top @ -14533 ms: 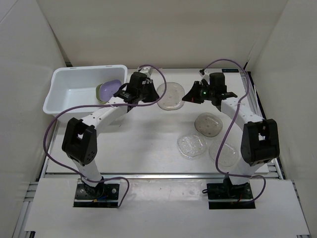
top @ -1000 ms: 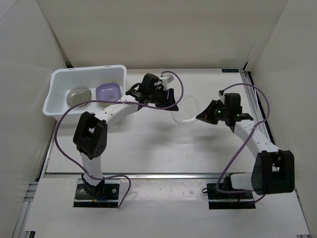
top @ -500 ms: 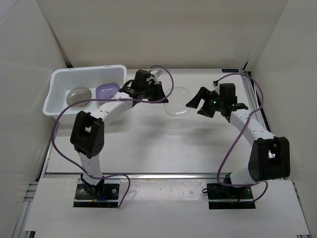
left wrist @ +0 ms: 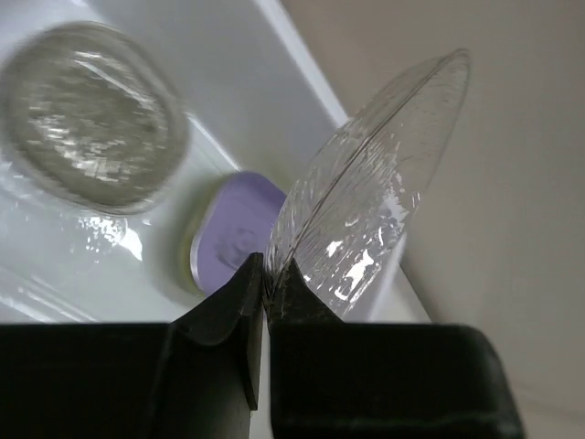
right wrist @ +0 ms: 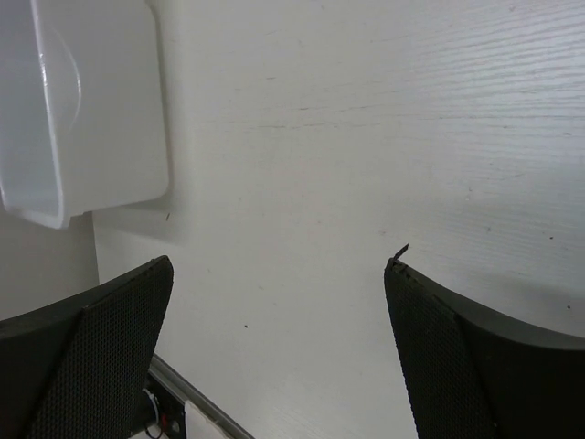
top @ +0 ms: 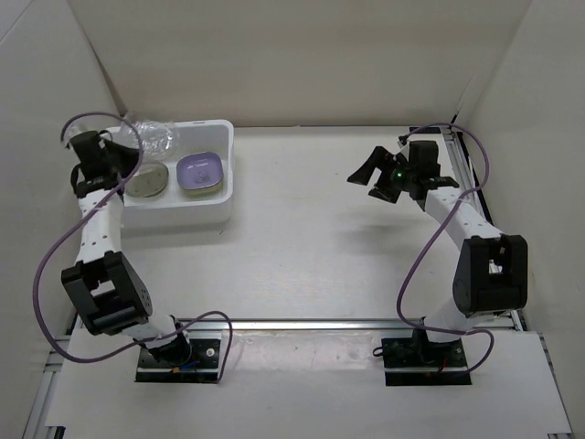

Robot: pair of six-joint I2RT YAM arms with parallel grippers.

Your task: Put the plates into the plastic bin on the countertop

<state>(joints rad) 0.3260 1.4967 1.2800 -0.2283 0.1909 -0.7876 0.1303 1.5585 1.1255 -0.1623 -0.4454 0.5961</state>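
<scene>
White rectangular plastic bin (top: 183, 212) at 10 o'clock of the plain white surface (top: 302, 247). Inside, lying flat: purple rounded-square dish (top: 200, 171) at 3 o'clock, greyish round dish (top: 146, 180) at 9 o'clock. Clear round plate (left wrist: 366, 219) tilted on edge above the 11 o'clock rim.

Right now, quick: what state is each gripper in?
Left gripper: shut on a clear plate, held over the plastic bin.
Right gripper: open, holding nothing.

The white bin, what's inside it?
A round greyish plate and a purple plate lie side by side in the plastic bin. The left end effector holds a clear plate tilted over its far corner, hiding the floor there.
</scene>
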